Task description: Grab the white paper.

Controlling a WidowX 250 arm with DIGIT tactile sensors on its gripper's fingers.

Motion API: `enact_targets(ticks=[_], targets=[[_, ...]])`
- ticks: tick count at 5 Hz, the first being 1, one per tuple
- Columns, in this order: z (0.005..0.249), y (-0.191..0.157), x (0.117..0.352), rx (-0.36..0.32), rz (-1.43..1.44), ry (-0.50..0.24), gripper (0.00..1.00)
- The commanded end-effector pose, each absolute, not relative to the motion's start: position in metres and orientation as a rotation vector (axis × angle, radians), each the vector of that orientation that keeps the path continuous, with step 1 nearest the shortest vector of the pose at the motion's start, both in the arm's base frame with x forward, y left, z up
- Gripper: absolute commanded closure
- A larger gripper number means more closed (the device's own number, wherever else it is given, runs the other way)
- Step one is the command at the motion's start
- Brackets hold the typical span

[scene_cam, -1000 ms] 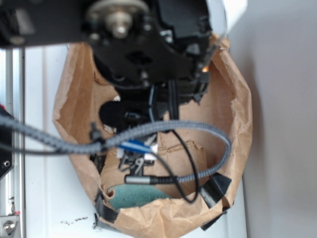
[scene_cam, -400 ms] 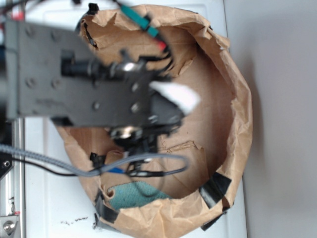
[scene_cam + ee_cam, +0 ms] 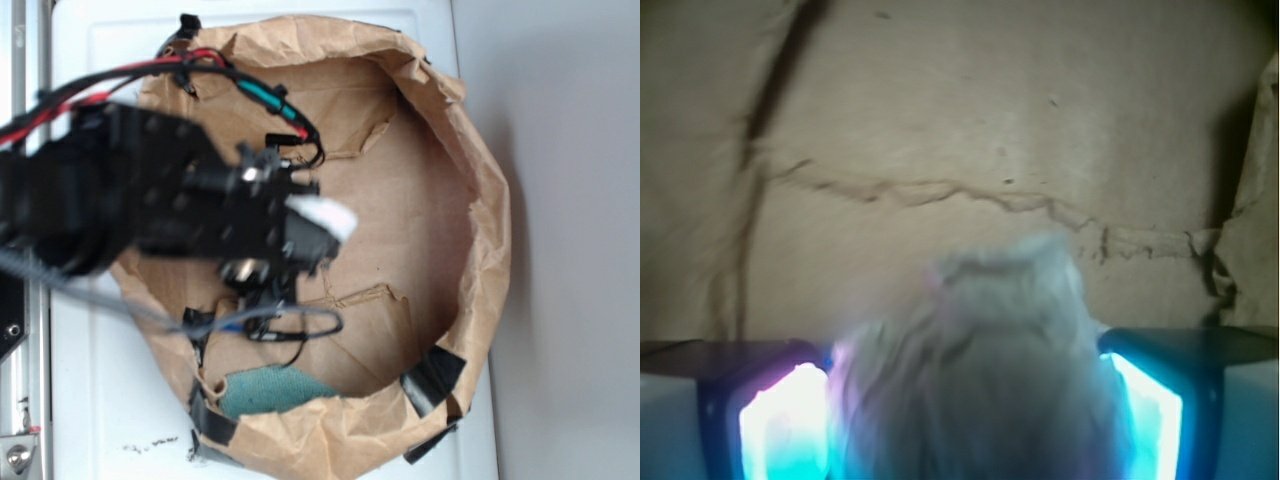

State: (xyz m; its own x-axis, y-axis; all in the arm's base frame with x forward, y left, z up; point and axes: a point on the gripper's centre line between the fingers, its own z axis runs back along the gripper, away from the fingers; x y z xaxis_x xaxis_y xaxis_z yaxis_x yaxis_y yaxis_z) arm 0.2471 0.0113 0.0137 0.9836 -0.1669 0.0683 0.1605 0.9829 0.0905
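Fingers (image 3: 962,400) are clamped on the white paper (image 3: 980,360), which fills the gap between both lit pads in the wrist view. From the exterior view the paper (image 3: 322,216) is hidden beneath the black arm (image 3: 130,200), inside the brown paper bag (image 3: 480,200) near its middle. Teal cloth (image 3: 270,388) lies against the bag's lower wall. Bag rests on the white table (image 3: 100,420).

Black arm (image 3: 130,205) — red, teal, grey cables (image 3: 250,90)
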Motion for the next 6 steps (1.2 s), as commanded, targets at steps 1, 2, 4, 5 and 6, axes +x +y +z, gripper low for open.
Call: enact_targets(ticks=[1, 2, 4, 5, 6], targets=[[-0.005, 0.014, 0.245, 0.09, -0.157, -0.066, 1.0], [0.003, 0.014, 0.245, 0.101, -0.159, -0.105, 1.0], [0.102, -0.013, 0.237, -0.046, -0.144, -0.249, 1.0], [0.153, -0.014, 0.236, -0.071, -0.142, -0.328, 1.0], [0.165, -0.011, 0.239, -0.069, -0.137, -0.332, 1.0]])
